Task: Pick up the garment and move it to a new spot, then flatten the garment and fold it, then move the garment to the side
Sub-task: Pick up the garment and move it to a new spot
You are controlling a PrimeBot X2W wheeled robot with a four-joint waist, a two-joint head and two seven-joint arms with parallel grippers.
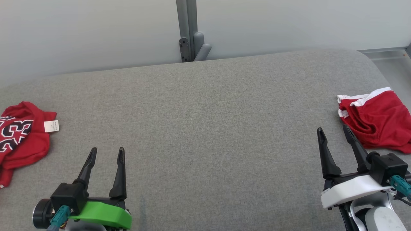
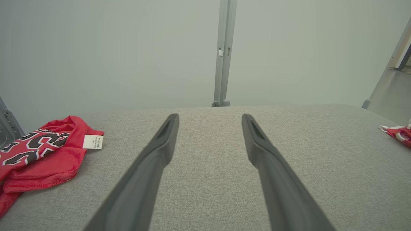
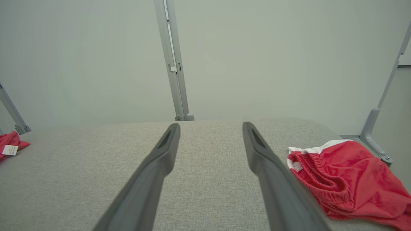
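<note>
Head view.
Ana: How many clothes are there?
Ben: Two, both red, soft and crumpled. The red shirt (image 1: 22,141) lies bunched at the left edge. It has black-and-white numbers and one white tag (image 1: 51,126). The red shorts (image 1: 379,122) lie at the right edge, with white trim.
Ana: What are they on?
Ben: A table (image 1: 205,106) covered in rough grey woven cloth, with a rounded corner at the upper right. One grey metal post (image 1: 188,29) stands behind it.
Ana: And the pincers?
Ben: Two. The left gripper (image 1: 107,150) is at the lower left. The right gripper (image 1: 333,128) is at the lower right, just beside the shorts. Each has two thin, black, pointy fingers, spread wide.

Left wrist view.
Ana: What is here?
Ben: The left gripper (image 2: 210,117) has its two smooth dark fingers wide apart over the grey cloth. The red shirt (image 2: 48,157) is at the left, well apart from them. A bit of the red shorts (image 2: 399,133) peeks in at the right edge.

Right wrist view.
Ana: And here?
Ben: The right gripper (image 3: 211,125) is wide too. The red shorts (image 3: 346,173) sit at the lower right by one finger. They do not touch. The waistband is gathered and wrinkly. The red shirt (image 3: 11,141) is a small piece at the left edge.
</note>
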